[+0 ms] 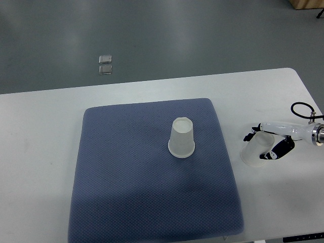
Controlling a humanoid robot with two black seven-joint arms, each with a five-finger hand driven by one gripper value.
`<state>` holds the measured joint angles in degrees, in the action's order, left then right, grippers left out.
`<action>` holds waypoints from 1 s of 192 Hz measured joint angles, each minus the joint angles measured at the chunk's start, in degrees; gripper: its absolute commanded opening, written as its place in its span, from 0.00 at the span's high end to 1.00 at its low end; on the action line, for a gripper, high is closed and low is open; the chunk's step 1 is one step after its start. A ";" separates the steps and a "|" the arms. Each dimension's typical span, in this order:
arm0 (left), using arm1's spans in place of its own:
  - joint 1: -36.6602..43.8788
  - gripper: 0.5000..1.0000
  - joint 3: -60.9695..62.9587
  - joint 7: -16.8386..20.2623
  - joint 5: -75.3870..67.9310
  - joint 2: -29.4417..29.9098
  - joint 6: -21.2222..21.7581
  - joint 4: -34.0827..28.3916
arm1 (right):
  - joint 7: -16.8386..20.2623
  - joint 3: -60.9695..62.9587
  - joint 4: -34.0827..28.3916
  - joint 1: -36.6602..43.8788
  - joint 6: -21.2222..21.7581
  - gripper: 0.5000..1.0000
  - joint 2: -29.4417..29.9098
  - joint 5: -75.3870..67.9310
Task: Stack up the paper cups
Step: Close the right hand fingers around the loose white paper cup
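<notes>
A translucent white cup (181, 137) stands upside down near the middle of the blue mat (126, 167). A second cup of the same kind (254, 150) stands upside down on the white table to the right of the mat. My right hand (267, 143) comes in from the right edge and has its fingers curled around this second cup. The left arm does not show in the picture.
The white table (40, 152) carries the mat and ends at a far edge, with grey floor beyond. Two small clear plates (105, 64) lie on the floor. A black cable (302, 110) loops by my right wrist.
</notes>
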<state>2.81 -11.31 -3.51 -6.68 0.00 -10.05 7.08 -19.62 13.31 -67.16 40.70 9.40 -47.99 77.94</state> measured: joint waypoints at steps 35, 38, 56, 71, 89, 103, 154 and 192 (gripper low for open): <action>0.00 0.00 0.00 0.01 0.00 0.00 0.00 -0.01 | -0.20 -0.04 0.00 0.00 0.00 0.78 -0.07 0.22; 0.00 0.00 -0.01 0.02 0.00 0.00 0.00 -0.01 | -0.21 -0.04 0.00 0.00 0.00 0.79 -0.08 0.24; 0.00 0.00 -0.01 0.02 0.00 0.00 0.00 -0.01 | -0.32 -0.04 -0.01 0.00 0.00 0.86 -0.09 0.30; 0.00 0.00 -0.01 0.02 0.00 0.00 0.00 -0.01 | -0.38 -0.05 -0.05 0.00 0.02 0.88 -0.09 0.30; 0.00 0.00 -0.01 0.02 0.00 0.00 0.00 -0.01 | -0.47 -0.05 -0.12 0.13 0.05 0.89 -0.12 0.31; 0.00 0.00 -0.01 0.02 0.00 0.00 0.00 -0.01 | -0.52 -0.05 -0.15 0.37 0.07 0.89 -0.25 0.33; 0.00 0.00 0.02 -0.01 0.00 0.00 0.00 0.02 | -0.67 0.39 0.08 3.68 0.02 0.90 -0.68 -0.08; 0.00 0.00 0.00 -0.01 0.00 0.00 0.00 0.02 | -0.91 0.60 0.07 6.31 1.30 0.93 -0.71 -0.33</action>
<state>2.81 -11.31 -3.51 -6.68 0.00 -10.05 7.11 -20.53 13.91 -67.09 47.00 10.70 -48.70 77.61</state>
